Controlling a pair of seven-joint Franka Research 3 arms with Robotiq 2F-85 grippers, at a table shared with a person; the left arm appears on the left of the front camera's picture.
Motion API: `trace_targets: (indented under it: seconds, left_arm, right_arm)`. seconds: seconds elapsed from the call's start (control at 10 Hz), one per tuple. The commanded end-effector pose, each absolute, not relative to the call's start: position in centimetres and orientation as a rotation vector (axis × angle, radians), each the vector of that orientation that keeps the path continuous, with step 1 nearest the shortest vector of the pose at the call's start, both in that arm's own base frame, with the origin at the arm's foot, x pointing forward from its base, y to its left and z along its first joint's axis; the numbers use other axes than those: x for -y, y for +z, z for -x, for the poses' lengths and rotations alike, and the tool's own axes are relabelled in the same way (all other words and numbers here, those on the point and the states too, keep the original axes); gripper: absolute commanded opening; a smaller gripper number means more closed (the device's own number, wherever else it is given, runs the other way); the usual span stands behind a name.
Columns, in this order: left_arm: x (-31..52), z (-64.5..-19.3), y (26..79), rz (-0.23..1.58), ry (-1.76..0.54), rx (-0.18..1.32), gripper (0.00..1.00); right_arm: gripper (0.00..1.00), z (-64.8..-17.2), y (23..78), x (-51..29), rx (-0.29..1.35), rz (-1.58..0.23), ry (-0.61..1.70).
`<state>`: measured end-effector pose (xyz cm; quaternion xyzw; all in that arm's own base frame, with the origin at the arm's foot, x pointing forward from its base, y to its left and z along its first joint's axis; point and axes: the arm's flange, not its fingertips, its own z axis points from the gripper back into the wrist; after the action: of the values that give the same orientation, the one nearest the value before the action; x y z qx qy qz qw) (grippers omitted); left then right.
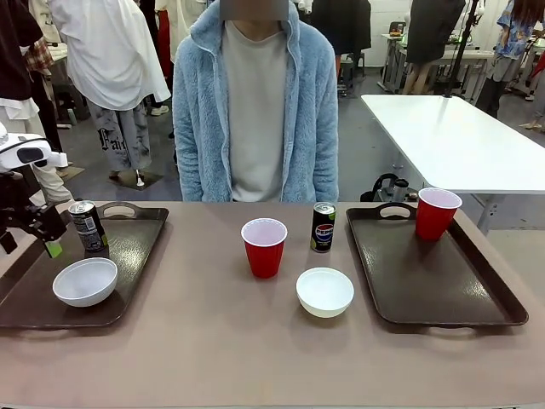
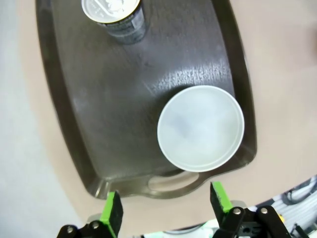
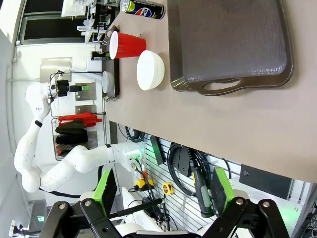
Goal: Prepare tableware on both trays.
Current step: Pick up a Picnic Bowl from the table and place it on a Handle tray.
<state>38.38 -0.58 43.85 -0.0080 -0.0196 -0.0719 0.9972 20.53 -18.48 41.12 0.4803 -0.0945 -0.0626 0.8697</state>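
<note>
On the left tray (image 1: 136,247) stand a dark can (image 1: 88,226) and a white bowl (image 1: 85,282). My left gripper (image 1: 51,243) hovers at that tray's left edge, open and holding nothing. The left wrist view looks down on the tray (image 2: 99,99), the can (image 2: 115,17) and the bowl (image 2: 200,128) past my open gripper (image 2: 166,206). A red cup (image 1: 264,247), a Pepsi can (image 1: 323,227) and a second white bowl (image 1: 324,292) stand mid-table. The right tray (image 1: 434,273) carries a red cup (image 1: 437,213). My right gripper (image 3: 164,188) is open, off the table's edge, near this tray (image 3: 228,44).
A person in a light blue fleece jacket (image 1: 255,102) stands at the far side with no hands over the table. A white table (image 1: 451,136) is behind at the right. Bare tabletop (image 1: 213,341) runs along the near edge.
</note>
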Motion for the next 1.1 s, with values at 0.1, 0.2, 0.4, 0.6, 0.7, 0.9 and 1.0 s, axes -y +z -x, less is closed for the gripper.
trace_targets:
  seconds: [0.1, 0.2, 0.4, 0.6, 0.7, 0.9, 1.0]
  left_arm:
    - [0.6, -38.7, 43.7, 0.022, -0.14, 0.05, 0.92]
    - [0.6, -38.7, 43.7, 0.022, -0.14, 0.05, 0.92]
    - [-2.3, -38.7, 45.3, 0.208, -0.214, 0.123, 0.93]
    - [-7.1, -39.0, 43.9, 0.597, -0.25, 0.239, 0.93]
    - [-8.0, -38.8, 42.3, 0.721, -0.248, 0.224, 0.93]
    - [-10.5, -37.8, 39.3, 0.87, -0.203, 0.207, 0.93]
    - [-12.0, -37.2, 37.7, 0.951, -0.161, 0.215, 0.93]
  right_arm:
    - [1.0, -20.6, 41.1, 18.5, 0.211, -1.021, -0.128]
    - [1.0, -20.6, 41.1, 18.5, 0.211, -1.021, -0.128]
    - [1.0, -20.6, 41.1, 18.5, 0.211, -1.021, -0.128]
    - [1.0, -20.6, 41.1, 18.5, 0.211, -1.021, -0.128]
    - [1.0, -20.6, 41.1, 18.5, 0.211, -1.021, -0.128]
    - [1.0, -20.6, 41.1, 18.5, 0.211, -1.021, -0.128]
    - [1.0, -20.6, 41.1, 18.5, 0.211, -1.021, -0.128]
